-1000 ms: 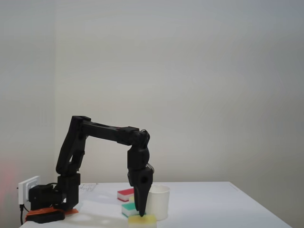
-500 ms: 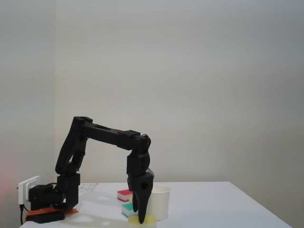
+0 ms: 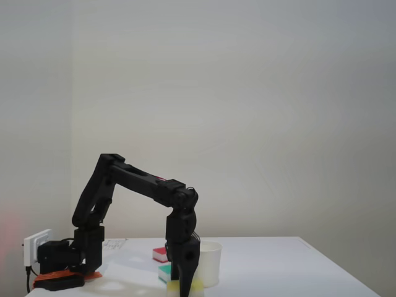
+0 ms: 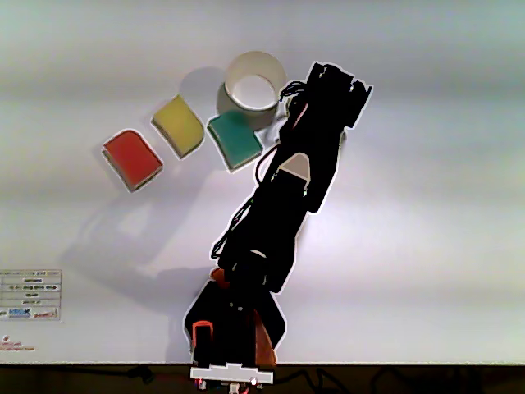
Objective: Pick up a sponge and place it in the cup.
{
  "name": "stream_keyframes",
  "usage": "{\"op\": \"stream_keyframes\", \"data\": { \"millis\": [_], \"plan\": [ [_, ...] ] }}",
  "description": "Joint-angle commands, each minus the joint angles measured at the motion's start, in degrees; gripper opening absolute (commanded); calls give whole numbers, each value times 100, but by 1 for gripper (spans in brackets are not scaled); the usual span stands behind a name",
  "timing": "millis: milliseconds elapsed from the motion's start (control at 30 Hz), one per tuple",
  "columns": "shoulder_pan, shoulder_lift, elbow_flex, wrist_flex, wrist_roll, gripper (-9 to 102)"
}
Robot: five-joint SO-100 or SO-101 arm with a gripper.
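closing on the sponge (image 3: 197, 286) needs care: the gripper (image 3: 184, 291) stands tip-down on it at the desk's near edge in the fixed view, and i cannot tell how far it is open. squeeze gently, lift straight up and clear the cup (image 3: 210, 263) just beside.

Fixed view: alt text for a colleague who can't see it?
The black arm bends down, its end effector at the yellow sponge near the white cup. A teal sponge and a red sponge lie behind.
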Motion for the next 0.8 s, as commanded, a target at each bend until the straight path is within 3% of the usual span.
{"op": "stream_keyframes", "data": {
  "millis": [0,67,233,367,767],
  "plan": [
    [97,97,18,18,-9,23],
    [97,105,53,18,-88,21],
    [105,272,202,141,-308,4],
    [70,483,255,281,-352,0],
    [-158,1485,220,747,-387,0]
  ]
}}
